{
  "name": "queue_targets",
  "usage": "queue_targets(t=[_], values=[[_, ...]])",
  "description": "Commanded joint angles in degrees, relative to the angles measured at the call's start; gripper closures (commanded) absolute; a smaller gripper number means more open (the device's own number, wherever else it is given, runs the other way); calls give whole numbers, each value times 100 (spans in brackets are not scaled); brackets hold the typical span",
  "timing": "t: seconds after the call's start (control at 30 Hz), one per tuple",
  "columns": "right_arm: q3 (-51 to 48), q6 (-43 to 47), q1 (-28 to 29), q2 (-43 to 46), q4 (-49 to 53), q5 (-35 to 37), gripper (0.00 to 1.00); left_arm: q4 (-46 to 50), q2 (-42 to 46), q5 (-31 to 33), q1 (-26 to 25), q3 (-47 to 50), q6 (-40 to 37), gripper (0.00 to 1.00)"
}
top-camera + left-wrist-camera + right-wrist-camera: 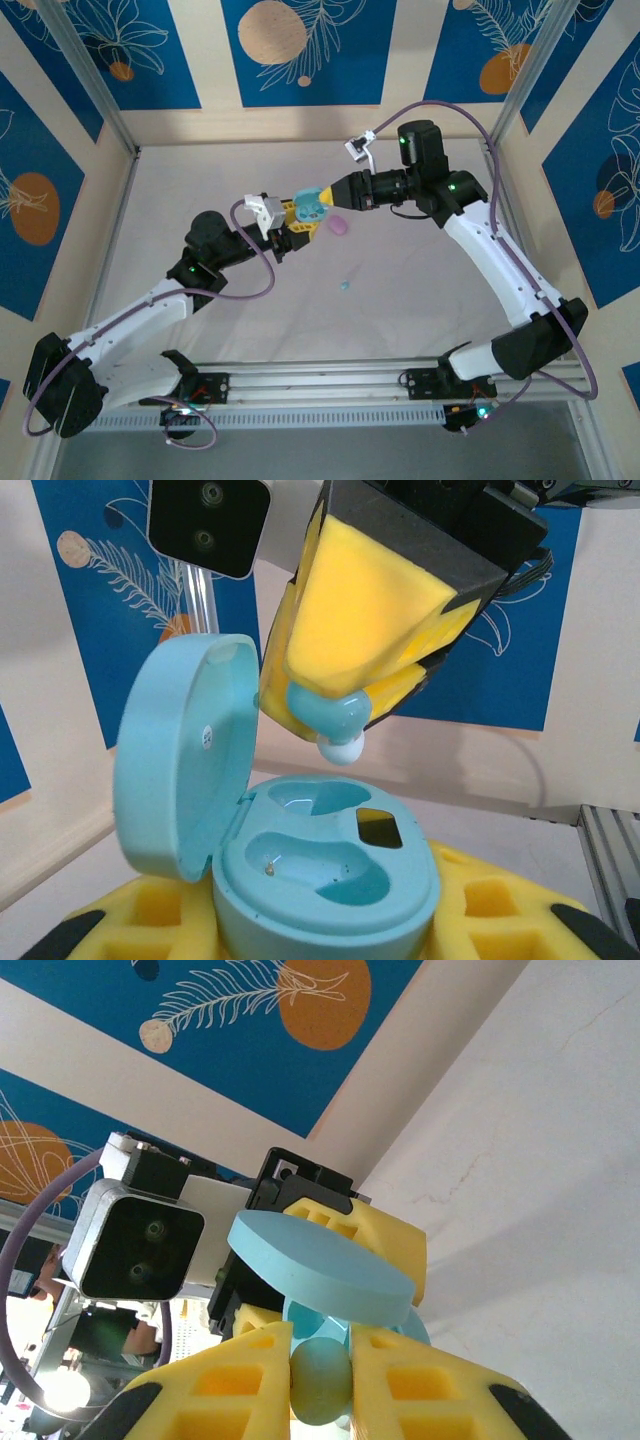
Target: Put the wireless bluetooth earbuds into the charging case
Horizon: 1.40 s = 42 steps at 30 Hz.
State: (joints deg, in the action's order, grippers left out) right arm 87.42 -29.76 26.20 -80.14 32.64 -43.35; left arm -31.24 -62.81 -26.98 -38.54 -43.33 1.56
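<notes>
The charging case (330,880) is light blue, and my left gripper (325,925) is shut on its base. Its lid (180,750) stands open to the back, and both moulded wells are bare. My right gripper (322,1360) is shut on a light blue earbud (322,1380). In the left wrist view this earbud (335,718) hangs white tip down, a little above the far well and not touching it. From above, the case (313,207) is off the table at mid-scene, between the left gripper (297,222) and right gripper (328,198). Another tiny blue earbud (345,285) lies on the table.
A pink pebble-shaped thing (339,225) lies on the white table (420,300) just below and right of the two grippers. Metal frame posts (95,90) and patterned blue walls close in the sides and back. A rail (330,385) runs along the near edge.
</notes>
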Motion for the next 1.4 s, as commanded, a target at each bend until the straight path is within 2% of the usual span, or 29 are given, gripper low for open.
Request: queue_targets(t=[0.0, 0.83, 1.1, 1.37], values=[[180, 150, 68, -53, 133, 86, 82, -339, 34, -155, -42, -145, 77, 66], [397, 340, 341, -221, 476, 444, 81, -455, 32, -48, -39, -114, 170, 66], [544, 661, 369, -284, 966, 1034, 78, -489, 49, -26, -32, -138, 178, 66], [600, 733, 393, -289, 1072, 1224, 76, -509, 36, -48, -38, -149, 195, 66]])
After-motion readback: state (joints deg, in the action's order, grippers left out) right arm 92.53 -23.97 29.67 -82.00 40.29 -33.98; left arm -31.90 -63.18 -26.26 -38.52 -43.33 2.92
